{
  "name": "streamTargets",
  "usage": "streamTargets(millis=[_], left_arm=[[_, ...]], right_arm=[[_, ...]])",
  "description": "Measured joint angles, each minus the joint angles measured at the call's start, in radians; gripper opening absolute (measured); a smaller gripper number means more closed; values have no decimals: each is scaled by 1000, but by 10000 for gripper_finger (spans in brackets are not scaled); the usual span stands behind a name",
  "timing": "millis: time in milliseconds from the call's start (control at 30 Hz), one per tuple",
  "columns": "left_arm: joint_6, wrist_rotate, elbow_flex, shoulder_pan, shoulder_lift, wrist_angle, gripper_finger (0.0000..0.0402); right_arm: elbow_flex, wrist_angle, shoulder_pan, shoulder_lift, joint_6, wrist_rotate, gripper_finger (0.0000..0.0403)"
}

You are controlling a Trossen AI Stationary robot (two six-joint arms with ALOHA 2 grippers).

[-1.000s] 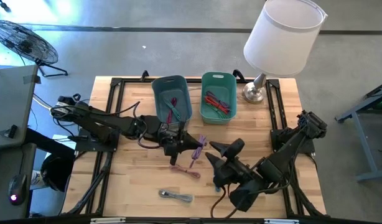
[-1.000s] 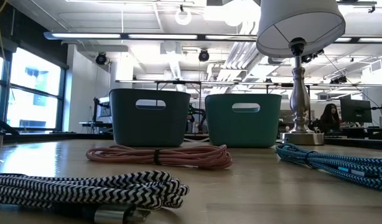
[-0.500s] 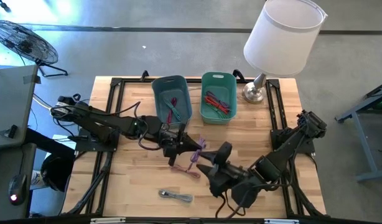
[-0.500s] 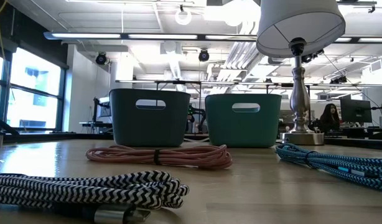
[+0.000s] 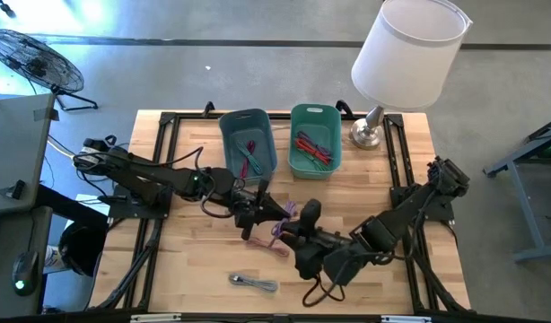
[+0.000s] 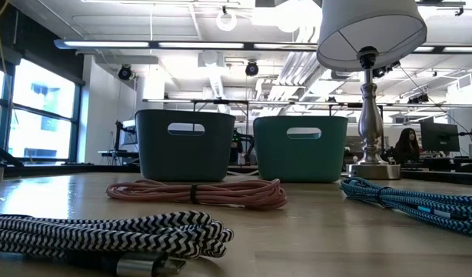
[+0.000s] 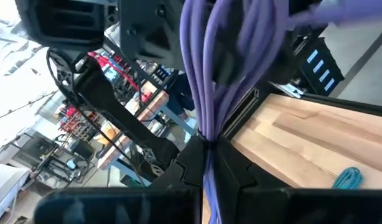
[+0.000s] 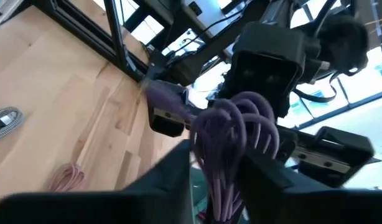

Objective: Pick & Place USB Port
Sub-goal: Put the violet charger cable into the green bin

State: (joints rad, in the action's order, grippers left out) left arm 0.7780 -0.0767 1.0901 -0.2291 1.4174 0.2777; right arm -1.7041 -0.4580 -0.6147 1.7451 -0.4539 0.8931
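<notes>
Closing in — right end effector (image 5: pixel 289 231) reached purple cable (image 5: pixel 283 222).

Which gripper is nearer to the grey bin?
Left. The left gripper sits just below the grey bin, shut on the purple cable; the right gripper is farther, at the cable's other side.

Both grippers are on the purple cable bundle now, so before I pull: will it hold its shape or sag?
Likely floppy: the purple cable bundle hangs in loose loops from the shut left gripper. It looks light for its bulk, held up off the table. In the right wrist view the loops spread between the right gripper fingers, so strands may slip or splay if pulled.
</notes>
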Motion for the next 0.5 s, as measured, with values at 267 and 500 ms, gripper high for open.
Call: streamTargets(millis=[267,500], left_arm=[[-24,-7,0,1,2,-35,51],[-92,-17,0,0,-10,-30,118]], right_arm=[[0,-43,21,0,9,-28,16],[0,-98,1,0,9,45,9]])
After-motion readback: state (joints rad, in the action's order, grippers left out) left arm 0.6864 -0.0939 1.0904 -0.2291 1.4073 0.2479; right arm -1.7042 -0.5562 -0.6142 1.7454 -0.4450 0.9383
